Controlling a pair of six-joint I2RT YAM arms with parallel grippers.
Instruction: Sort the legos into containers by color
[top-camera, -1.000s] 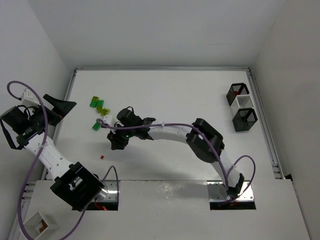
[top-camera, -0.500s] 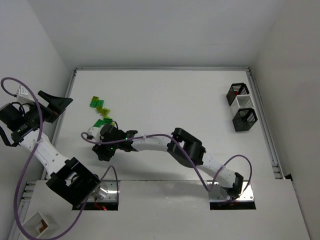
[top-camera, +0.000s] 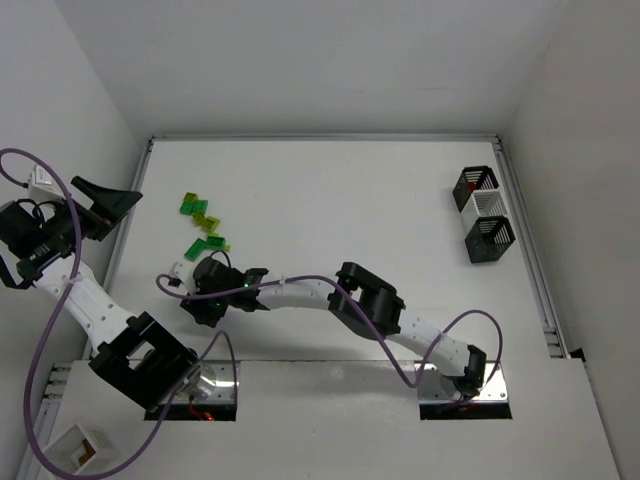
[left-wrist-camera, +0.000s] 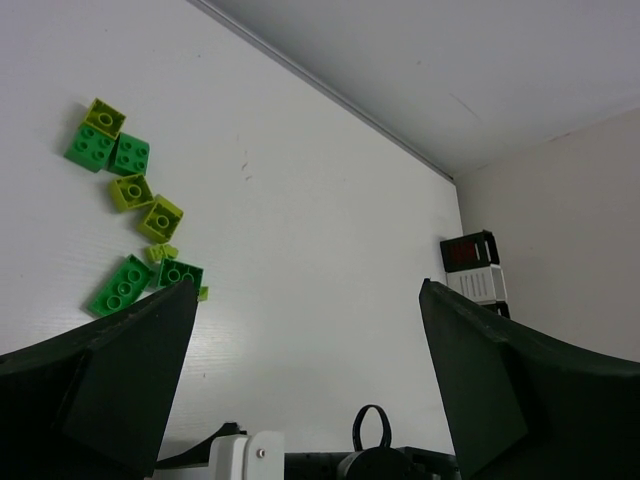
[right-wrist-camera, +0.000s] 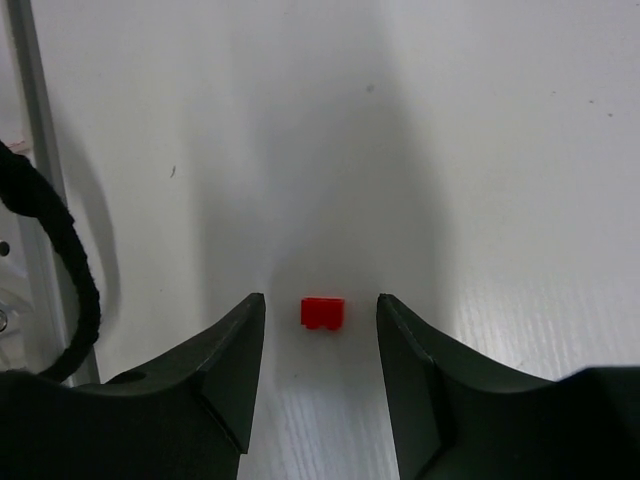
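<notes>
A tiny red lego (right-wrist-camera: 323, 312) lies on the white table between the fingertips of my right gripper (right-wrist-camera: 320, 303). Its jaws are open, with a gap on each side of the brick. From above, that gripper (top-camera: 203, 305) reaches far left and covers the red brick. Bright green and lime legos (top-camera: 200, 218) lie in a loose cluster just beyond it, also seen as green legos (left-wrist-camera: 130, 190) in the left wrist view. My left gripper (top-camera: 108, 203) hangs wide open and empty over the table's left edge. Black containers (top-camera: 475, 186) (top-camera: 490, 240) stand at the far right.
A white bin (top-camera: 489, 208) sits between the two black ones. The nearer-back black bin (left-wrist-camera: 468, 252) shows red inside. A white box with brown inside (top-camera: 82, 450) sits off the table at the near left. A raised rail (top-camera: 530, 250) edges the right side.
My right arm swung further left and toward the near edge, its gripper coming over the red brick, jaws a little wider. The left arm drifted slightly left.
</notes>
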